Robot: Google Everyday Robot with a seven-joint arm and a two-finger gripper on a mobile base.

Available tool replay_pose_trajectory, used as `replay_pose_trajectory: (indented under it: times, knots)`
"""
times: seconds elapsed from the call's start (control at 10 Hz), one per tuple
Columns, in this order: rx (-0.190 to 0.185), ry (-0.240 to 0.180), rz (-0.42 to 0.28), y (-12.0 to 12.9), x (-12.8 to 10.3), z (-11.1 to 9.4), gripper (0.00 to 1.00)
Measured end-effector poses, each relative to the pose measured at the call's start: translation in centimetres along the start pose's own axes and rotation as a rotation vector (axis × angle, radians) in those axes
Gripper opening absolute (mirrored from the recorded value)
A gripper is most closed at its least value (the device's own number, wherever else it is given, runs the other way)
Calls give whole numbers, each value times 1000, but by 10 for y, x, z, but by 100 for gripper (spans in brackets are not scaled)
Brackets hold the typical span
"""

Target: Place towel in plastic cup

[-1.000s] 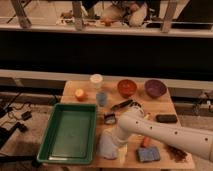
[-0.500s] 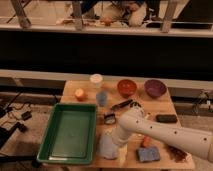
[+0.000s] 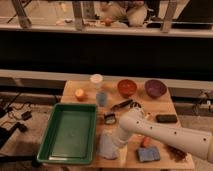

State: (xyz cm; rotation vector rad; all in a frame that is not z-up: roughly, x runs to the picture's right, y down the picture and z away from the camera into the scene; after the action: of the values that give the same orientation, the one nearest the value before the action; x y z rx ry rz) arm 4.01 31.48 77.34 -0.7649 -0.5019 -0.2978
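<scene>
At the table's (image 3: 162, 106) front edge, just right of the green tray (image 3: 70, 132), your gripper (image 3: 118, 149) hangs with jaws spread wide over the towel (image 3: 106, 145), holding nothing. The towel lies on the wood. Your plastic cup (image 3: 102, 98) stands upright well behind it.

White arm (image 3: 165, 134) angles downward, claw (image 3: 120, 151) spread wide, low at bottom centre.

The pincer (image 3: 119, 150) at the tabletop's (image 3: 165, 106) front edge blurs into the towel (image 3: 106, 145); the arm (image 3: 165, 132) hides part of the tabletop and runs off the right edge
</scene>
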Motion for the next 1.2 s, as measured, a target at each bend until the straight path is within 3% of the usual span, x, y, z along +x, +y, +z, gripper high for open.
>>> replay_pose_trajectory:
  times: [0.7,1.2]
  knots:
    - [15,-12,-3,-5,-2,-2,99]
    - [15,-25,1,-4,0,-1,50]
